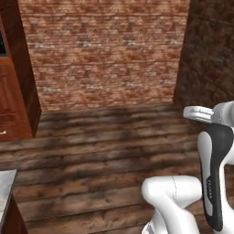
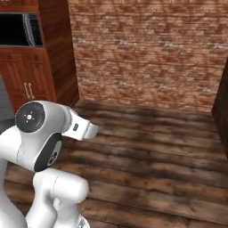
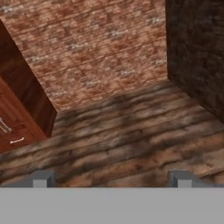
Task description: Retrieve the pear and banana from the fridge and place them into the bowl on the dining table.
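Facing a bare brick wall [image 1: 105, 50] rather than any fridge, the robot risks losing time or bumping furniture as the base drives; the pear, banana, bowl and dining table are not to be placed from these pictures, so where they lie relative to the wall I cannot tell. The likeliest trouble, in my judgement, is the reddish wooden microwave cabinet [image 2: 40, 62], which stands against the brick wall at its left end; a turn made too tightly could swing the folded arm [image 2: 40, 133] into it. A grey marble-topped corner [image 1: 5, 185] sits well short of the wall, low at the left of the left base view, and could catch the base on that side. The gripper [image 3: 111, 179] is spread wide and holds nothing; its two fingertips [image 3: 41, 178] stand far apart in the hand view, aimed down at the floor. Dark, worn wooden planks [image 1: 100, 151] run across the floor up to the brick wall; a darker stone wall [image 1: 210, 50] meets the brick wall at its right end, forming a corner.
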Motion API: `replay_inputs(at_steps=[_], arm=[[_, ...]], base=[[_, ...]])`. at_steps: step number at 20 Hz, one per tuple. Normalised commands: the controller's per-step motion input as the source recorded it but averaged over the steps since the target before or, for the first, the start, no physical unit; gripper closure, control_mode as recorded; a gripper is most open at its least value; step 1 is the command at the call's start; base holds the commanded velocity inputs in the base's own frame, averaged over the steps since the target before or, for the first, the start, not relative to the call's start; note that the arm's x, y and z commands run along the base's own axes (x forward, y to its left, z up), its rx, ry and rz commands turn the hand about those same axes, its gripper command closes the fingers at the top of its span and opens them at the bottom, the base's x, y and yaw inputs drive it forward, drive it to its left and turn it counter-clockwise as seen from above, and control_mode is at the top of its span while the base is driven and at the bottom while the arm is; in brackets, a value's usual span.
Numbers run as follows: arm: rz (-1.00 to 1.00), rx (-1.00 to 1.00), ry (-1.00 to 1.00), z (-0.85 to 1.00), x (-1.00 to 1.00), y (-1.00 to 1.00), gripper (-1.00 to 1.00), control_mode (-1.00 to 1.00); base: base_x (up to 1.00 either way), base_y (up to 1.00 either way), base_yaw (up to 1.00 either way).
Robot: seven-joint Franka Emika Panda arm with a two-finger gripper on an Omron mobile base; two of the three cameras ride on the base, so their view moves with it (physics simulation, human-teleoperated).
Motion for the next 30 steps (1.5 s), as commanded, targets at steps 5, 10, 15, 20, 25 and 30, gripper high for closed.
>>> replay_inputs(at_steps=[5,10,15,20,25,30], arm=[[0.0,0.0,0.0,0.0,0.0,0.0,-1.0,1.0],[0.0,0.0,0.0,0.0,0.0,0.0,-1.0,1.0],[0.0,0.0,0.0,0.0,0.0,0.0,-1.0,1.0],[0.0,0.0,0.0,0.0,0.0,0.0,-1.0,1.0],[0.0,0.0,0.0,0.0,0.0,0.0,-1.0,1.0],[0.0,0.0,0.0,0.0,0.0,0.0,-1.0,1.0]], base=[[1.0,-0.1,0.54],[1.0,-0.08,0.56],[1.0,-0.04,0.52],[1.0,0.0,0.48],[1.0,0.21,0.39],[1.0,0.21,0.46]])
